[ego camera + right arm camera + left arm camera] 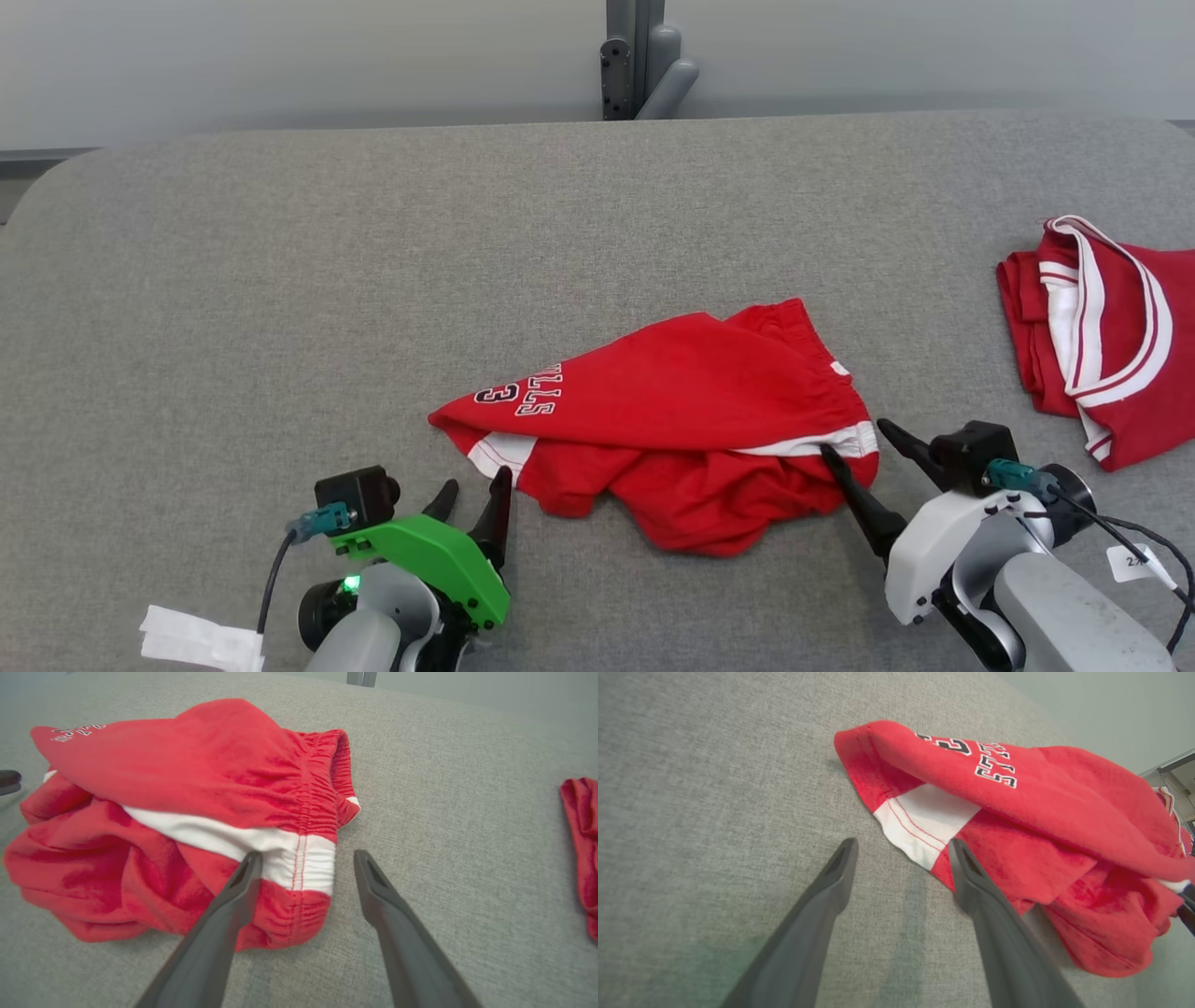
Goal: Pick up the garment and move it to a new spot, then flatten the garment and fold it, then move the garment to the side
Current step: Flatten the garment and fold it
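The garment (672,411), a pair of red shorts with white side stripes, lies in a crumpled heap on the grey table (373,233), one leg thrown over the rest and lettering showing on top. It looks like soft, light knit cloth: it should sag and drag rather than hold any shape, and a pinch may easily catch more than one layer. The firmest holds are probably the gathered elastic waistband (322,788) and the stitched white hem panel (924,826), at opposite ends of the heap. The right gripper (854,439) stands released at the waistband end, one finger over the white stripe and the other over bare table beside the shorts. The left gripper (476,481), also spread wide and holding nothing, sits at the hem end, one fingertip at the cloth's edge. Well apart from the shorts on the right-gripper side lies a folded red-and-white jersey (1102,345).
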